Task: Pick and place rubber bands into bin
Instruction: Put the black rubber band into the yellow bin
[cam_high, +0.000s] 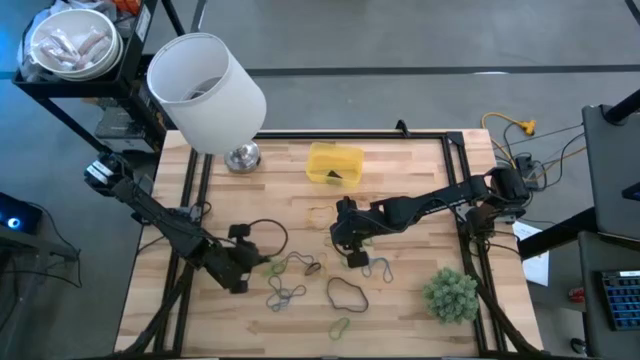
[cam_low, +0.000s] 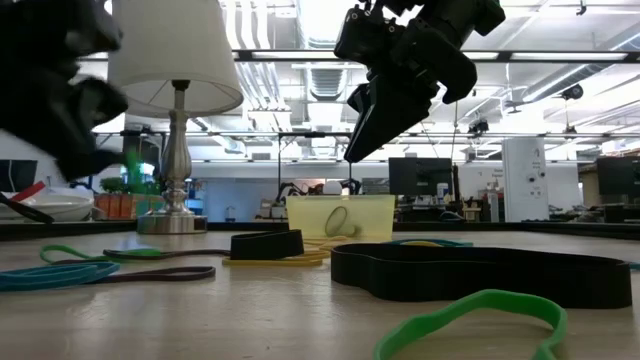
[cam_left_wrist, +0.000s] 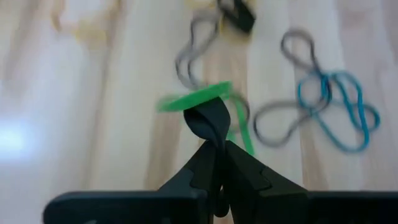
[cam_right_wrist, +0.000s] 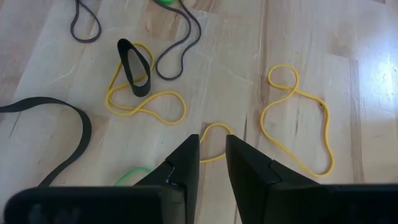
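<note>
Green band (cam_left_wrist: 198, 99) and a black one (cam_left_wrist: 208, 121) pinched in my left hand (cam_left_wrist: 217, 163); lift clear, carry binward (cam_high: 334, 162). Right hand (cam_right_wrist: 212, 163) hovers, fingers apart.

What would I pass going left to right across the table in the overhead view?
Big white cylindrical lampshade → left gripper holding a green rubber band → small translucent yellow plastic bin → right gripper → wide black rubber band loop → fuzzy green ball plant.

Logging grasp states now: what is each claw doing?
Left claw: closed, pinching a black rubber band.
Right claw: slightly open, empty, above the table.
</note>
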